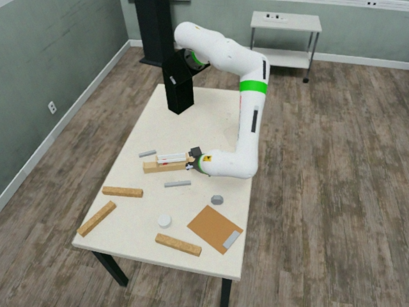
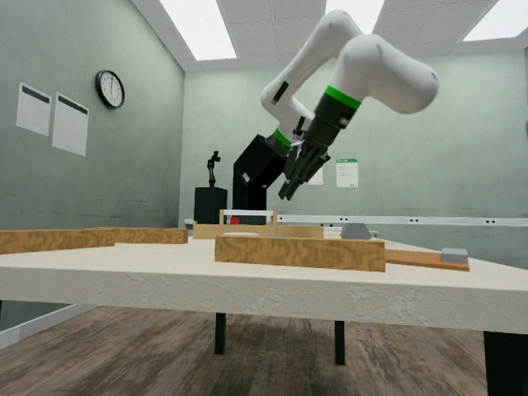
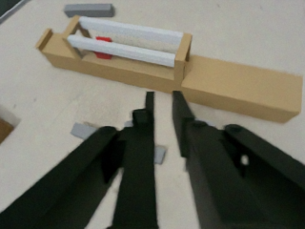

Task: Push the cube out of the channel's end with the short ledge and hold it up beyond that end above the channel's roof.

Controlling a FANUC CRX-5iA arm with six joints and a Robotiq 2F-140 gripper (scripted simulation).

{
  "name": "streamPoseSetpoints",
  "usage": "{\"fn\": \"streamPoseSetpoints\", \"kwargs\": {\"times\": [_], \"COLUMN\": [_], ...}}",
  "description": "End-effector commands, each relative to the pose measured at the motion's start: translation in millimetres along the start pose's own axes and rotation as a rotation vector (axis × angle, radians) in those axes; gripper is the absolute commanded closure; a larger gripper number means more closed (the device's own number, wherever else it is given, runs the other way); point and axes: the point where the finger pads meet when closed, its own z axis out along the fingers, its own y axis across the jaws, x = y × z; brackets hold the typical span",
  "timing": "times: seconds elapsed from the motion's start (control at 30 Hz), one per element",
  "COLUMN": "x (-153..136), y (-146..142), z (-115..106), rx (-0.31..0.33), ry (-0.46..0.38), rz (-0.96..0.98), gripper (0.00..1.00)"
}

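The channel [image 1: 167, 162] is a tan wooden base with two white rails as its roof [image 3: 126, 39]. The small red cube [image 3: 102, 47] sits inside under the rails, toward the end with the short ledge and raised lip [image 3: 46, 40]; it also shows in the exterior view [image 2: 233, 220]. My gripper [image 3: 163, 105] [image 2: 285, 195] [image 1: 189, 162] is slightly open with nothing between the fingers. It hangs tilted above the table, near the channel's long-ledge end. A grey bar [image 1: 177, 183] lies on the table below it, partly hidden by the fingers in the wrist view [image 3: 81, 130].
A second grey bar [image 1: 147, 153] lies behind the channel. Wooden blocks [image 1: 122, 191] [image 1: 96, 218] [image 1: 178, 244], a white disc [image 1: 164, 220], a grey hexagonal piece [image 1: 216, 199] and a brown board [image 1: 215, 228] lie toward the front. The black robot pedestal [image 1: 178, 86] stands at the back.
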Motion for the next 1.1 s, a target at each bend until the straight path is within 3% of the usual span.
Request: {"fn": "streamPoseSetpoints", "kwargs": {"times": [0.0,0.03,0.5,0.57,0.6,0.97,1.07], "x": [2.4,3.0,1.6,1.6,1.5,5.9,6.5], "y": [-4.5,-7.8,-30.8,-30.8,-38.9,-77.4,-80.1], "z": [11.5,18.7,30.2,30.2,29.5,20.0,19.2], "rx": [-0.043,-0.1,-0.393,-0.393,-0.464,-0.745,-0.763], "ry": [-0.065,-0.111,-0.293,-0.293,-0.324,-0.411,-0.415], "rz": [0.148,0.298,1.014,1.014,1.17,1.713,1.744], "gripper": [0.9,0.9,0.9,0.9,0.9,0.9,0.9]}}
